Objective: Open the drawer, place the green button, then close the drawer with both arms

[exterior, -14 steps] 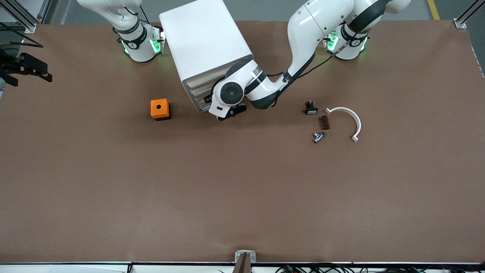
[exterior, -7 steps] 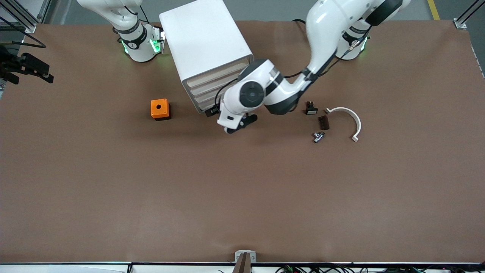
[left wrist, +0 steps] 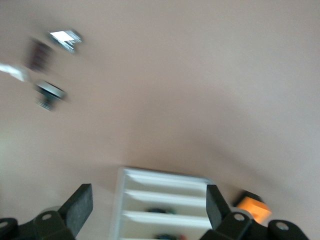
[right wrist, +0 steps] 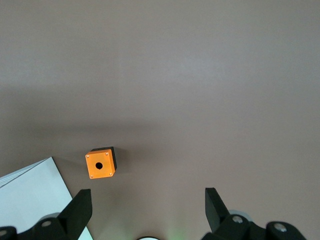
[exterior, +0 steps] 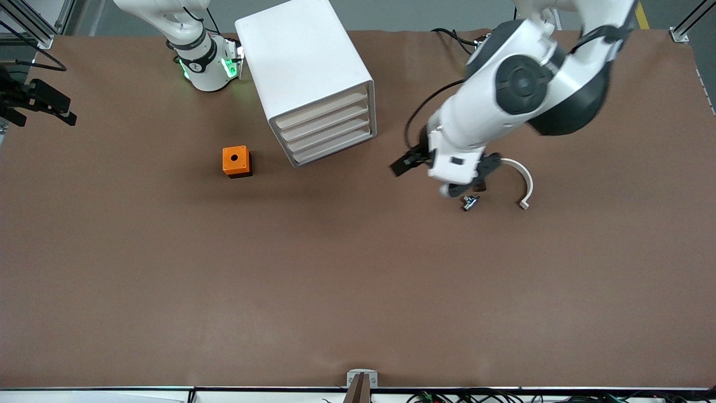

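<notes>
On the brown tabletop point(exterior: 335, 280), the left arm point(exterior: 520, 84) hangs high over the loose parts that lie off the cabinet's front corner, toward the left arm's end. Its pose suggests it is pulling back. The left claw point(left wrist: 148, 190) is spread wide and holds nothing, and its wrist camera looks down past both fingers at the cabinet front.

The right arm point(exterior: 190, 45) waits. Its right claw point(right wrist: 146, 195) is likewise wide apart and empty, up over the bare tabletop with a cabinet corner at the edge of its view.

The white cabinet point(exterior: 302, 61) stands angled between the two bases, so either arm can reach its drawer fronts. The drawer point(exterior: 335, 148), the lowest of four, appears flush with the three above, so it probably has yet to be opened.

An orange cube point(exterior: 236, 160) sits just beside the cabinet toward the right arm's end. A white curved piece point(exterior: 523, 176) lies among the loose parts. The button point(exterior: 470, 201) rests on the tabletop beneath the left claw, well apart from the cabinet and nearer the front camera, with nothing gripping it.
</notes>
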Tool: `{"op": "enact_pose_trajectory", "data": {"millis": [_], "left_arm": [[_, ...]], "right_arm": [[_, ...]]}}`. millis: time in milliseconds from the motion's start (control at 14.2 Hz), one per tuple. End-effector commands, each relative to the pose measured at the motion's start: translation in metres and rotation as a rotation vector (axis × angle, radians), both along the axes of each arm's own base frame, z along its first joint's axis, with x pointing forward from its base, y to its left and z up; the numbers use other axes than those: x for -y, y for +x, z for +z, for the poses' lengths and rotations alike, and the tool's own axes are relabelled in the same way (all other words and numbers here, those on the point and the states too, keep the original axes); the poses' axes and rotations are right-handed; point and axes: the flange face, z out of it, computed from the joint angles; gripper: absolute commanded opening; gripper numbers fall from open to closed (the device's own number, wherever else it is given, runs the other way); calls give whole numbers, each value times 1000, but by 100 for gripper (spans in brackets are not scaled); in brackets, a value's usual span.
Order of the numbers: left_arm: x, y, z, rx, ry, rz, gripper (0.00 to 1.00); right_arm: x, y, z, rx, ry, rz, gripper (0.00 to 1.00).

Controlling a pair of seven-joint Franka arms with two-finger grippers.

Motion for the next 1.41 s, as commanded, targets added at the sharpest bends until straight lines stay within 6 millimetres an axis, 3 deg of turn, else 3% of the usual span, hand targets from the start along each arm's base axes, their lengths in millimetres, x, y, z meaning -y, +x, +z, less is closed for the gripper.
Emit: {"op": "enact_pose_trajectory", "data": {"millis": [0, 141, 282, 352, 493, 634, 704, 915, 1127, 1338], "left_arm": [[-65, 9, 11, 9, 47, -91, 100], [-120, 14, 35, 34, 68, -149, 100], [-198, 22, 68, 105, 128, -165, 100], [-249, 27, 79, 128, 128, -160, 100], [-318, 29, 89, 159, 119, -232, 100], [-362, 31, 87, 166, 113, -300, 100], [-356, 32, 85, 166, 113, -353, 100], [-382, 31, 86, 169, 126, -421, 100], [-392, 30, 85, 170, 122, -475, 100], [-390, 29, 88, 177, 122, -479, 100]], "right_arm": [[5, -7, 1, 18, 17, -23, 100], [10, -7, 1, 18, 19, -34, 100], [9, -8, 1, 18, 19, -32, 100], [7, -8, 2, 20, 18, -29, 100], [9, -10, 2, 14, 19, -32, 100], [9, -10, 3, 15, 18, -31, 100], [3, -9, 3, 15, 17, -22, 100], [-6, -10, 8, 30, 8, -2, 100], [-6, -10, 7, 27, 2, -1, 100], [4, -11, 3, 14, 1, -20, 100]]}}
